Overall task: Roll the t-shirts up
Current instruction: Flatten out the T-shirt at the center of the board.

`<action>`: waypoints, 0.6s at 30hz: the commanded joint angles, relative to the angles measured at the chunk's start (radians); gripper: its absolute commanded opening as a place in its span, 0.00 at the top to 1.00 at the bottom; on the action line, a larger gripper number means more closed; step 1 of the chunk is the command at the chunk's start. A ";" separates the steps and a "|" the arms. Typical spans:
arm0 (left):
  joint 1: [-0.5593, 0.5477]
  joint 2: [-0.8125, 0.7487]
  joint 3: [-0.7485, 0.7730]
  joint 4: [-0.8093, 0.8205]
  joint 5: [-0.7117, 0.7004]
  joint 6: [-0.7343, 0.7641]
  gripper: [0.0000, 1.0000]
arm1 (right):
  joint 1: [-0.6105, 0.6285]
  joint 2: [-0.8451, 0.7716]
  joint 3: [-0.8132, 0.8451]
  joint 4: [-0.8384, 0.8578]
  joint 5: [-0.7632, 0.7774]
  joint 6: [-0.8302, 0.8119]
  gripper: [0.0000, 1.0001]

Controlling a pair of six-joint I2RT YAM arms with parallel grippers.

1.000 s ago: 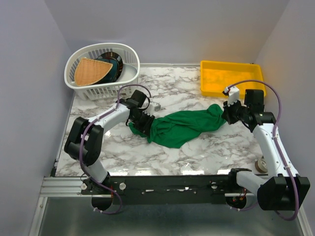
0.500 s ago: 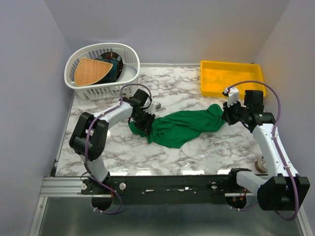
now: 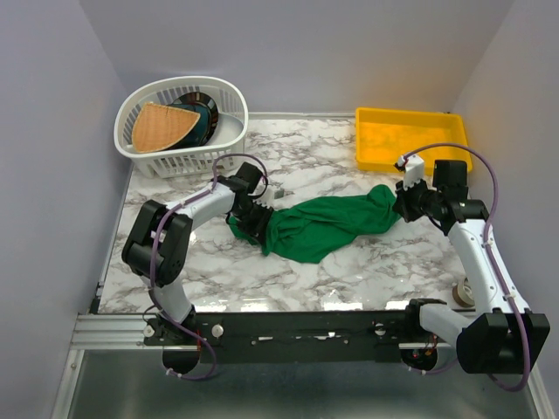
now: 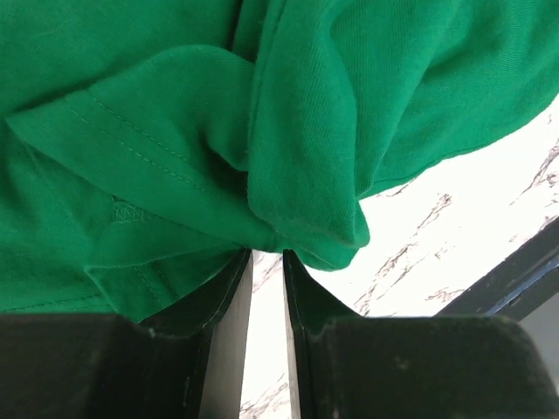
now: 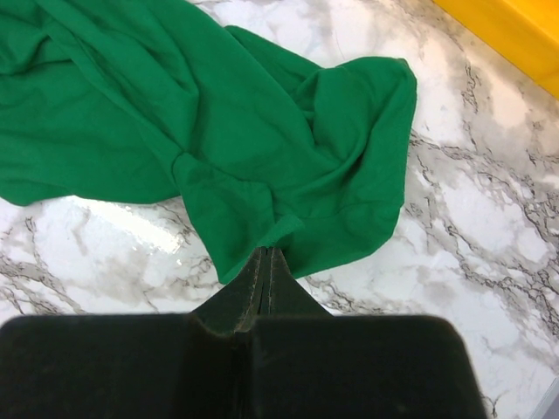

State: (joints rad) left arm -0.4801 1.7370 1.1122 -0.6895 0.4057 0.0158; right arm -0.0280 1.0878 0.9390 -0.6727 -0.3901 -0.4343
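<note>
**t-shirt (image 3: 336, 223) bunched mid-table, a gripper at each end**

We start at the left gripper (image 4: 266, 256). Its two dark fingers (image 4: 224, 336) stand a narrow slit apart, with pale marble showing through the gap. A stitched hem and a rolled fold of green cloth sit right at the tips. We cannot tell from the wrist view whether the cloth is pinched or only draped there.

The right gripper (image 5: 265, 254) has its fingers pressed together, and a puckered corner of the shirt is nipped between the tips.

Between the two grippers the plain emerald cloth runs across the middle of the marble table (image 3: 367, 272) as a crumpled band. It is fuller and nearer at the left end, and narrower and farther at the right.

At the far left corner stands a white laundry basket (image 3: 229, 106). It holds a dark teal item (image 3: 203, 120) with a tan wedge (image 3: 162, 127) lying on it. A yellow tray (image 3: 410, 140) sits at the far right, apart from the shirt's right end. Neither touches the cloth or lies between the arms.

The folds hide the sleeves and collar, so we cannot make out which way the shirt faces. In the overhead view the left arm's wrist covers the shirt's left edge. The left wrist view is almost filled with green and cuts off the rest.
</note>
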 commanded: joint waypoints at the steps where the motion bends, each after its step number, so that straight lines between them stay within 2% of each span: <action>1: -0.006 -0.025 -0.006 -0.008 0.050 -0.011 0.71 | -0.006 0.014 0.000 0.027 -0.021 0.005 1.00; 6: -0.008 0.005 0.009 0.007 0.038 -0.013 0.62 | -0.006 0.006 -0.006 0.030 -0.018 0.006 1.00; 13: -0.011 0.076 0.069 0.001 0.044 -0.013 0.59 | -0.006 -0.009 -0.019 0.025 -0.012 0.008 1.00; 18: -0.018 0.090 0.100 -0.002 0.065 -0.036 0.71 | -0.006 -0.012 -0.023 0.028 -0.012 0.008 1.00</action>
State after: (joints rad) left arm -0.4881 1.8133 1.1698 -0.6903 0.4267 -0.0021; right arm -0.0280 1.0908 0.9363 -0.6632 -0.3901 -0.4343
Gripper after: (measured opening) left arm 0.333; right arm 0.009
